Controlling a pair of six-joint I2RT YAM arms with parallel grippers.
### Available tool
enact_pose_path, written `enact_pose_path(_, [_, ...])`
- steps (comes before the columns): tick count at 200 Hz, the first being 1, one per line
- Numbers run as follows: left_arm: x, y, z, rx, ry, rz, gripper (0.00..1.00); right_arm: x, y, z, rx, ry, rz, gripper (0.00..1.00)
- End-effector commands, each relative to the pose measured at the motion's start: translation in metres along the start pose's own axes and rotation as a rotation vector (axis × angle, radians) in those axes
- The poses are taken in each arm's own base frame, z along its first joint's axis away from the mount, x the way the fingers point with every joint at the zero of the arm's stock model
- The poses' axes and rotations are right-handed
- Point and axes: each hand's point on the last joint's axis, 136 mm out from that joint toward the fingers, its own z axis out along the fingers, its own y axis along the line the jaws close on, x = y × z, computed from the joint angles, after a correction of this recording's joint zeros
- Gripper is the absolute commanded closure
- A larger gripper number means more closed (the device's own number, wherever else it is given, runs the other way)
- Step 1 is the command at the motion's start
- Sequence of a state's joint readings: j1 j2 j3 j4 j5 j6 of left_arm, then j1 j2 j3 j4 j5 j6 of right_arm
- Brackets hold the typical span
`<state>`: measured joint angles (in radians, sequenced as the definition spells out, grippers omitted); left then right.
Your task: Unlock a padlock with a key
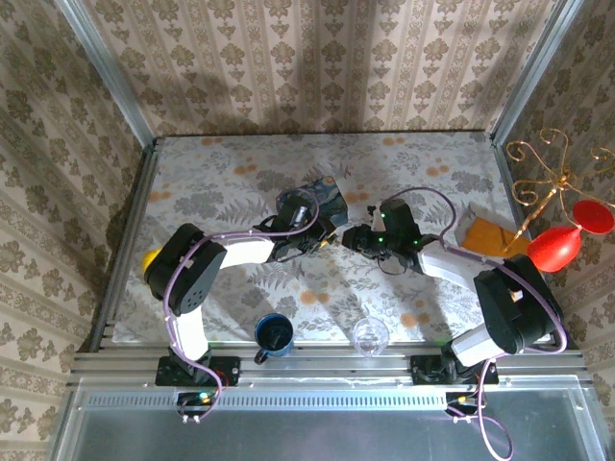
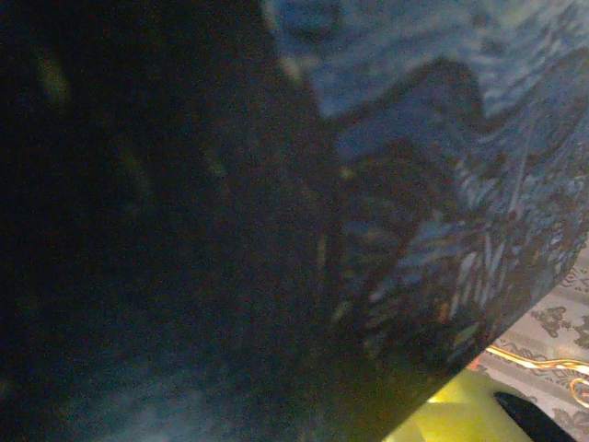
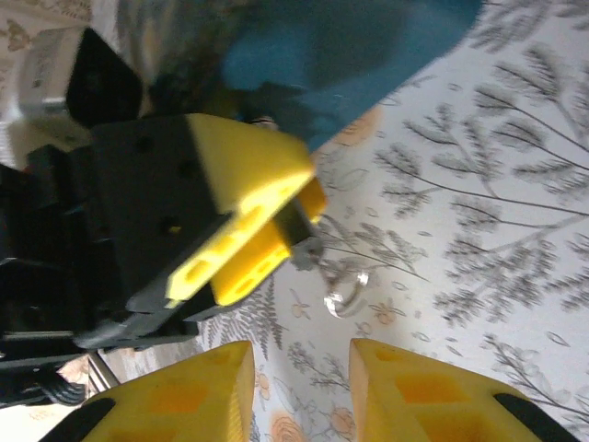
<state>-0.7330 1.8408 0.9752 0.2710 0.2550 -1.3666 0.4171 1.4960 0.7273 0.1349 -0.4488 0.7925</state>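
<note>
In the right wrist view my left gripper (image 3: 296,224) comes in from the upper left, its yellow fingers (image 3: 248,175) shut on the small dark padlock (image 3: 293,221). A grey stub that looks like the key (image 3: 310,250) sticks out of the padlock toward the lower right, with a shiny wire ring (image 3: 346,291) hanging from it just above the cloth. My right gripper (image 3: 302,373) is open a little short of the ring, with nothing between its fingers. From above, the left gripper (image 1: 327,235) and right gripper (image 1: 354,238) face each other at mid-table.
The blue painted tin (image 1: 317,197) stands just behind the left gripper, and its side (image 2: 442,184) is very close to the left wrist camera. A blue mug (image 1: 275,334) and a clear glass (image 1: 370,335) stand near the front edge. An orange packet (image 1: 485,233) lies at the right.
</note>
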Motion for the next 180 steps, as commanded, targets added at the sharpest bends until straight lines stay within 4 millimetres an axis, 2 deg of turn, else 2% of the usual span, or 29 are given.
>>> enact_pose_path(1, [0.009,-0.002,-0.004,0.005,0.053,-0.023,1.00,-0.002,-0.007,0.005,0.055,0.017,-0.047,0.69])
enact_pose_path(68, [0.009,-0.005,-0.005,0.014,0.053,-0.020,1.00,-0.005,-0.011,0.022,0.067,0.054,-0.046,0.72])
enact_pose_path(109, [0.009,-0.007,-0.005,0.016,0.056,-0.018,1.00,-0.003,-0.014,0.029,0.056,0.061,-0.029,0.75])
enact_pose_path(180, [0.010,-0.009,-0.005,0.024,0.060,-0.012,1.00,-0.012,-0.016,0.034,0.033,0.028,0.020,0.84])
